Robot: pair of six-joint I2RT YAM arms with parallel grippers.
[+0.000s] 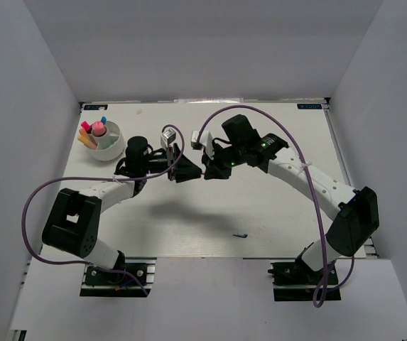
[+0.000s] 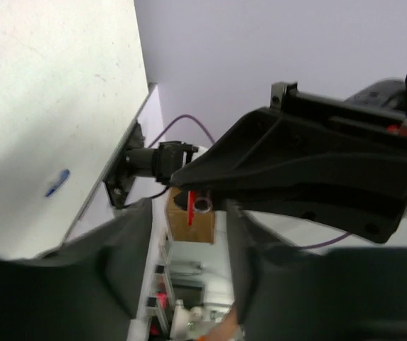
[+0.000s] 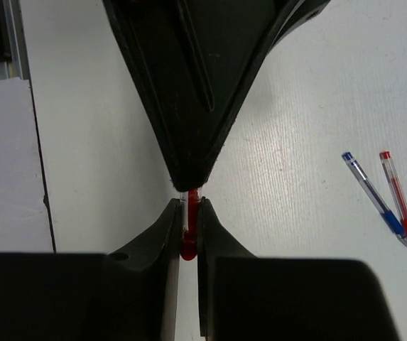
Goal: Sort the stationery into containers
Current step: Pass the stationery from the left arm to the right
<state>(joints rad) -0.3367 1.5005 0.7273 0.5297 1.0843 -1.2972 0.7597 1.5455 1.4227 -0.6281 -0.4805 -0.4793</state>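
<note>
Above the middle of the table my two grippers meet tip to tip. A thin red pen [image 3: 189,226] stands between the pads of my right gripper [image 3: 189,207], which is shut on it. My left gripper [image 2: 189,220] has its jaws apart, and the red pen [image 2: 191,201] shows in the gap just past their tips, touching neither. In the top view the left gripper [image 1: 193,172] and right gripper [image 1: 207,172] hide most of the pen. The white bowl [image 1: 112,150] at the far left holds several markers and a pink round-topped stick [image 1: 98,128].
A blue pen [image 3: 372,193] and another red pen [image 3: 400,213] lie side by side on the table behind my right gripper. A small blue piece [image 1: 240,234] lies near the front edge. White walls enclose the table on three sides.
</note>
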